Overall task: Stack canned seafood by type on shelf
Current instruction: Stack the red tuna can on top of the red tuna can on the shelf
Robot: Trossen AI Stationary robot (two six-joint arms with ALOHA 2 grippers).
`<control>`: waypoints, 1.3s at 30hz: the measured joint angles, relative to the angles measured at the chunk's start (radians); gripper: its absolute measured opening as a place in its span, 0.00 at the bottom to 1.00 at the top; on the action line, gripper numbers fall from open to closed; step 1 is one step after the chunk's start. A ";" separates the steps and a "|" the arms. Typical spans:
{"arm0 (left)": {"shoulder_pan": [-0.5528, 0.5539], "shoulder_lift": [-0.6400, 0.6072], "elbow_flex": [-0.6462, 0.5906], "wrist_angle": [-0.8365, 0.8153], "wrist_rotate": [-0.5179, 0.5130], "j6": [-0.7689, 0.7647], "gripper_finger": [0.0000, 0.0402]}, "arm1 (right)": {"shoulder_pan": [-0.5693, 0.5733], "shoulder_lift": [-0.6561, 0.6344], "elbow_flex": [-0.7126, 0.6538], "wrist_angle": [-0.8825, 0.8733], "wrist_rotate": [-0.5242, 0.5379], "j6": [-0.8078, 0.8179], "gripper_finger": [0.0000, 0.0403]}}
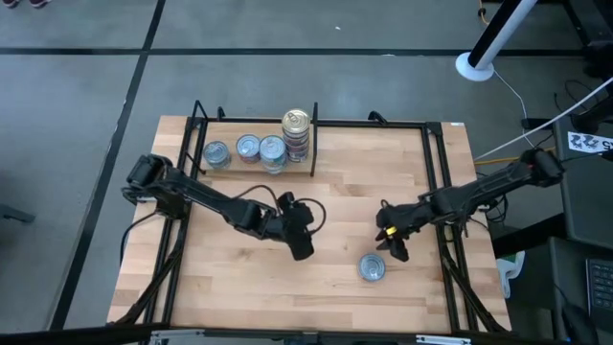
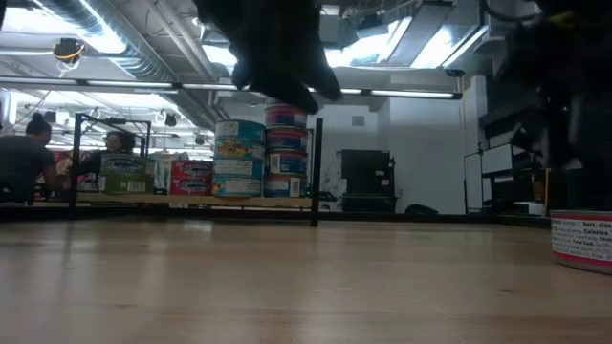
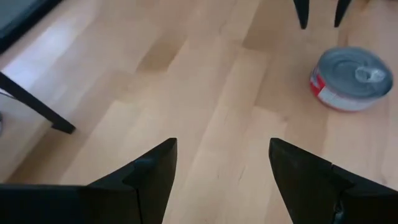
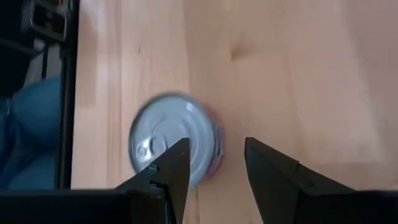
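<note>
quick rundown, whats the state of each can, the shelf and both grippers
lone can: upright on the board, lid sealed, apart from the rest, not held
stacked cans: tall pile by the divider bar
row of cans: upright along the shelf's front edge
shelf: cans along most of its length
left gripper: fingers open, empty, mid-board
right gripper: fingers open, empty, above the lone can

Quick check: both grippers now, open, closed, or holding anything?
Left gripper: open, empty, above bare board.
Right gripper: open, empty, above the loose can.
</note>
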 joint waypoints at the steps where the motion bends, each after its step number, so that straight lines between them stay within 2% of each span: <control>1: 0.000 0.014 0.000 0.002 0.005 0.000 0.62 | 0.000 0.019 0.000 -0.002 -0.023 0.000 0.38; 5: 0.000 0.058 0.000 0.001 0.009 0.000 0.62 | 0.000 0.097 0.000 0.000 -0.103 0.002 0.38; 13: 0.000 0.091 -0.001 0.004 0.012 -0.024 0.62 | 0.000 0.209 0.000 0.033 -0.177 0.001 0.38; 28: 0.001 0.087 -0.001 0.002 0.011 -0.023 0.62 | 0.000 0.290 0.002 0.066 -0.188 -0.002 0.37; 32: 0.001 0.087 -0.001 0.002 0.011 -0.023 0.62 | 0.000 0.291 0.002 0.090 -0.187 0.003 0.31; 39: 0.001 0.087 -0.001 0.006 0.011 -0.023 0.62 | 0.000 0.291 0.002 0.106 -0.193 0.005 0.11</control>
